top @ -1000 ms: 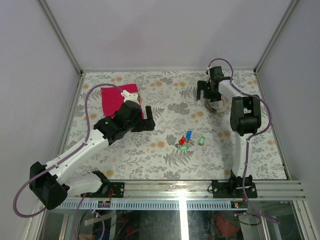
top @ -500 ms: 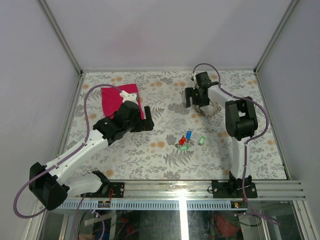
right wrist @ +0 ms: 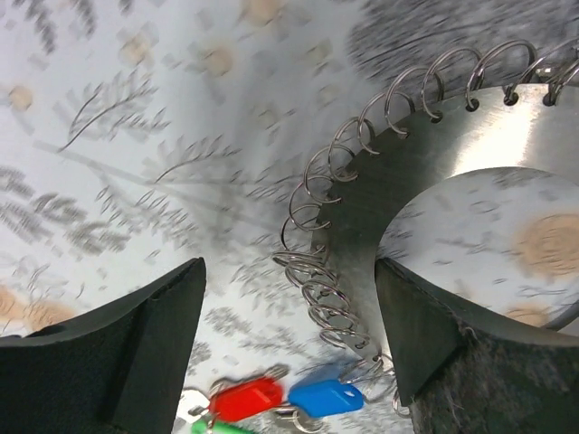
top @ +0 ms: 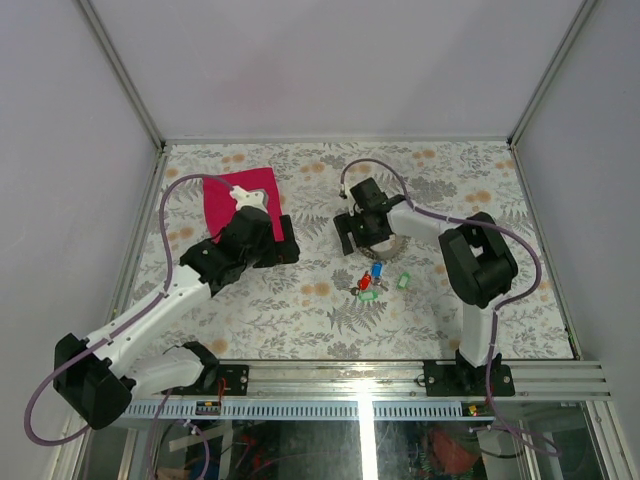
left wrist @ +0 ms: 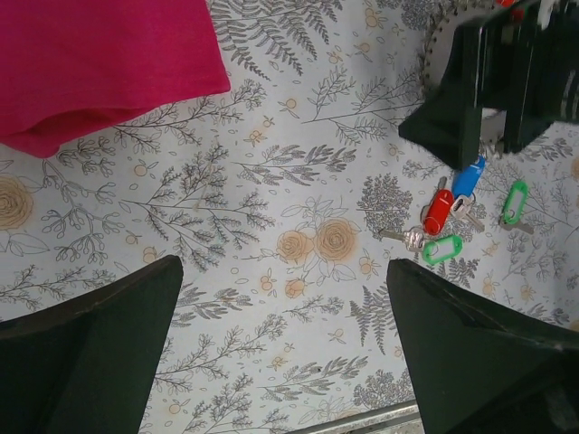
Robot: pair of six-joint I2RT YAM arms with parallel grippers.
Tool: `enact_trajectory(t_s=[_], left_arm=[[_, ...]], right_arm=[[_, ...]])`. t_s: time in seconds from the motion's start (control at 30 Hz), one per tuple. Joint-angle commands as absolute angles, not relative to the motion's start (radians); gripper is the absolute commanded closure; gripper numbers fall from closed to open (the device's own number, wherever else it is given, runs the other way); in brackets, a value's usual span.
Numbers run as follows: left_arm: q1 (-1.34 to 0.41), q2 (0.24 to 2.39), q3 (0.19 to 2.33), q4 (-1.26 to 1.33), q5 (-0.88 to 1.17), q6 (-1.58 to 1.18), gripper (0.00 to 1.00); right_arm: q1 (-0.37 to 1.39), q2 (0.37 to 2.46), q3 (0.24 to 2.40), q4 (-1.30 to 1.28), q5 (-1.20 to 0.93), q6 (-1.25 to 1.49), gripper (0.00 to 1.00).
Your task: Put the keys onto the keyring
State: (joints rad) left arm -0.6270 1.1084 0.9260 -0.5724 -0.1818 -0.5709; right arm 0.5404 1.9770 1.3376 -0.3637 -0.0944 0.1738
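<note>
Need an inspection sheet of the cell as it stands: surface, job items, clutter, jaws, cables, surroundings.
Surface: floral-print table, flat, no spills seen.
Job's things: keyring flat under the right gripper; keys with red, blue, green tags clustered by its edge.
Clutter: magenta cloth near the left gripper.
Grippers: left gripper jaws open, empty; right gripper jaws apart, straddling the keyring's coiled edge.
Cables: purple cable looped along each arm, clear of the keys.
Surroundings: pale walls, metal rail at near edge.
</note>
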Motion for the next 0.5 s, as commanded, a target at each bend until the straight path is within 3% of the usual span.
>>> enact_trajectory(t_s=[0.0,0.23,0.47], left_arm=[[-0.603,1.076,0.9,-0.519,-0.207,-0.584,0.0],[-0.579,1.072,0.881,-0.505,-0.206,-0.592,0.0],[-0.559,1.06,0.864,-0.489,-0.195,-0.589,0.0]], right_arm=[[0.597,1.868,1.262,-0.307,-0.154,0.186,0.19],[0.623,1.712,1.141,-0.176,-0.26,0.169,0.17],[0.623,1.569,1.112,-0.155,0.01,0.251,0.17]])
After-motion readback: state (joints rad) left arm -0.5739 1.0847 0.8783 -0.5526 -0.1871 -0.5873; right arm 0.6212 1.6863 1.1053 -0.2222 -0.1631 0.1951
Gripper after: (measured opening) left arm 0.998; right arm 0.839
